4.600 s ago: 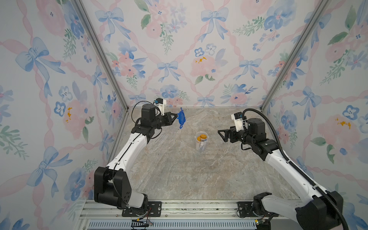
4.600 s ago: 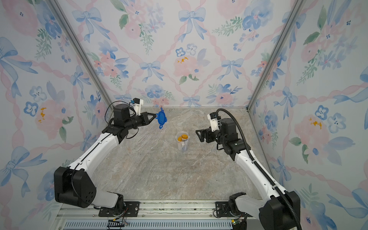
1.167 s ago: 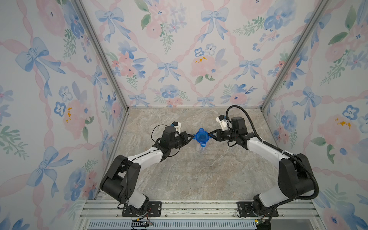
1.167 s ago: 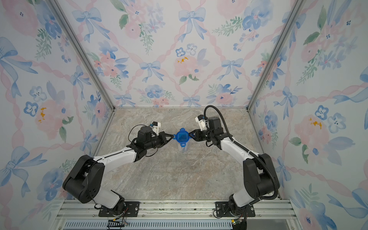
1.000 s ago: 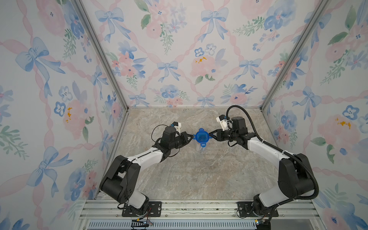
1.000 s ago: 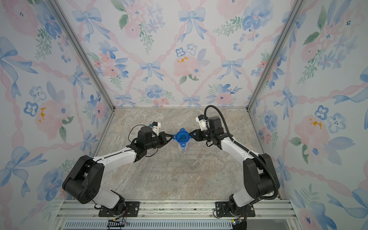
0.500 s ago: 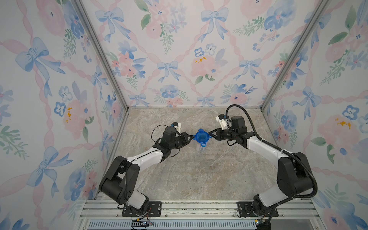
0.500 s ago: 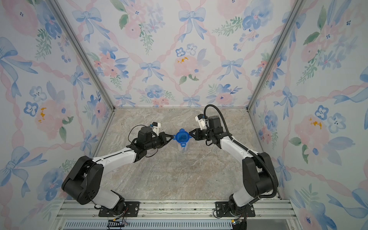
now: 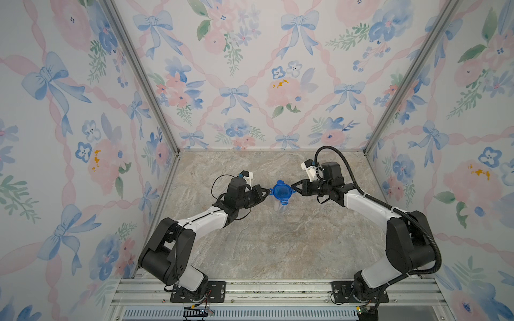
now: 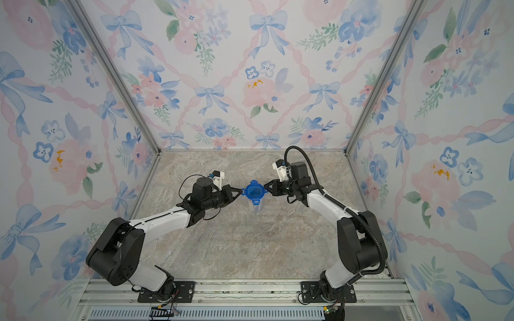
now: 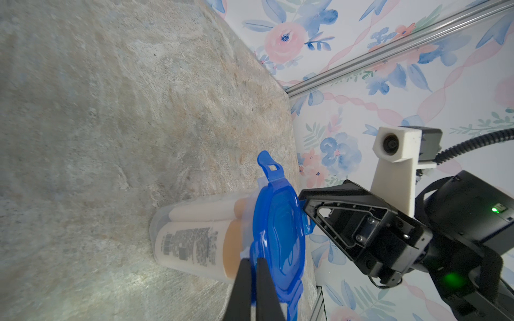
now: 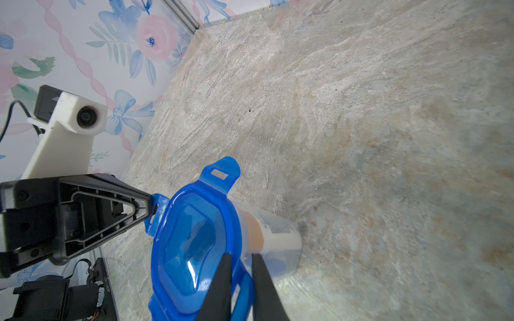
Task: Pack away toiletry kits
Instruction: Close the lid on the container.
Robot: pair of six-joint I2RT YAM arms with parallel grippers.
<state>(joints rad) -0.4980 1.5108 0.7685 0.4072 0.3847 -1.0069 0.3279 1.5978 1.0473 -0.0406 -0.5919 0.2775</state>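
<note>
Grips the lid (image 9: 281, 192) from two sides: left gripper (image 9: 268, 191) pressed shut on the tab nearest it, right gripper (image 9: 292, 187) likewise clamped on the opposite tab, fingers (image 12: 218, 291) closed over the blue rim. Finds that lid resting on the cup (image 9: 280, 208), upright at mid-bench (image 9: 250, 250), squarely between the arms and about equally near to each. Shows, through the clear wall in the left wrist view, a printed white bottle (image 11: 189, 244) and a slim tube (image 11: 205, 209) packed inside, standing lengthwise from base to lid with caps uppermost. Cannot tell whether the rest of the kit hides behind them. Leaves a third tab (image 12: 221, 172) sticking out flat, so probably not latched yet. Calls for a press straight down along the cup's axis, evenly from both sides, to avoid tipping. Sees no other thing close enough to obstruct.
</note>
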